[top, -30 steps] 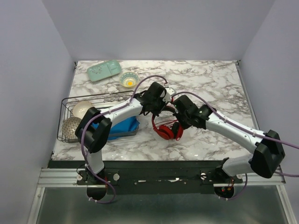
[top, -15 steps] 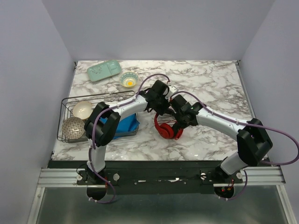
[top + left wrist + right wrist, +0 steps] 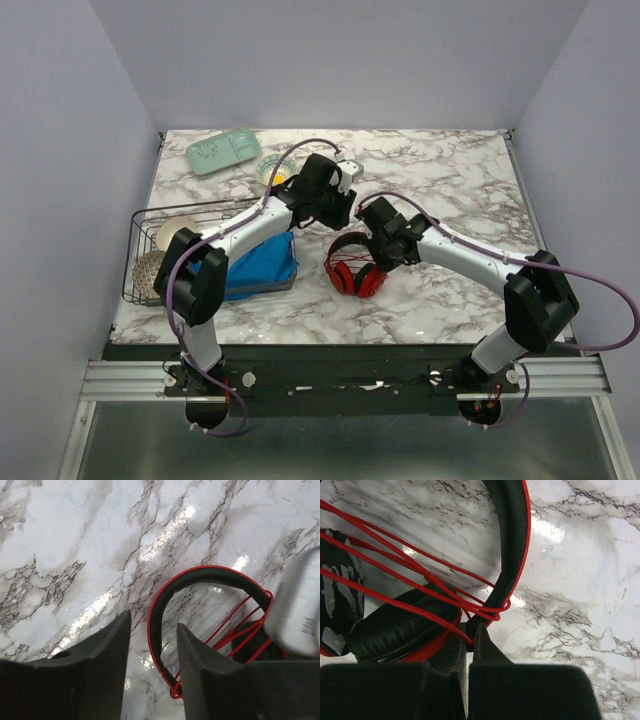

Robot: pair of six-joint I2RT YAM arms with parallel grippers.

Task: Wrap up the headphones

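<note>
The headphones [image 3: 352, 272] lie flat on the marble counter [image 3: 450, 180], a little below the middle of the top view, with the headband [image 3: 200, 574] arching toward the upper part of the frame. Several strands of the thin red cable [image 3: 487, 611] already cross between the band and the black ear pad [image 3: 405, 615], so I judge that the winding is in progress and not finished. The right hand [image 3: 470, 639] has its fingers pressed together on one strand, just below the band. The left hand [image 3: 152, 630] is spread and holds nothing; it hangs over the band's curve. The next move probably calls for opening the right hand to let go of the pinched strand, while the left hand stays off the band. A blue cloth [image 3: 262, 262] and a wire basket [image 3: 140, 250] stand at left.
</note>
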